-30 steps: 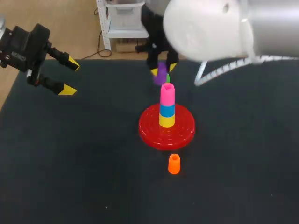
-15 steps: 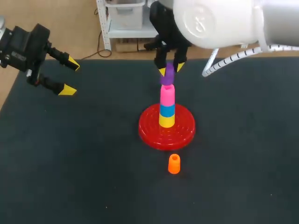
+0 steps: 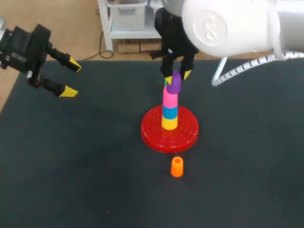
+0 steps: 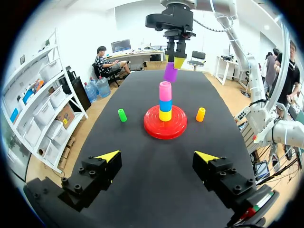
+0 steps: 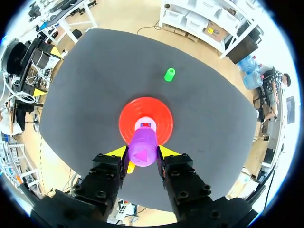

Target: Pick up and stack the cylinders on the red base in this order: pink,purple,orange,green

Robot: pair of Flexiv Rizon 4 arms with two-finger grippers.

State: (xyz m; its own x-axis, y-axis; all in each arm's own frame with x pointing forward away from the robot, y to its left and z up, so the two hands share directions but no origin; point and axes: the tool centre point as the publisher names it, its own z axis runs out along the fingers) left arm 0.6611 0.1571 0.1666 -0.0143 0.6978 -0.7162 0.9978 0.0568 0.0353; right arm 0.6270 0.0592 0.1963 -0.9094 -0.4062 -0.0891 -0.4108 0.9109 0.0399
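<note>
Right pincer pointing straight down from the arm entering upper right, pinching a tilted purple plastic cylinder just above the pink-topped stack on the round red base mid-frame, left pincer spread wide, hovering upper left.

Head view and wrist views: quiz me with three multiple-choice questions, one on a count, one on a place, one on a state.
1. Cylinders stacked on the red base: A two, B five, C three.
2. The orange cylinder is: A on the base, B on the table beside it, C held in the air.
3. The right pincer is: A shut on the purple cylinder, B open and empty, C shut on the orange cylinder.
Answers: C, three are stacked there; B, it sits on the table; A, both tips press the purple cylinder's sides.
</note>
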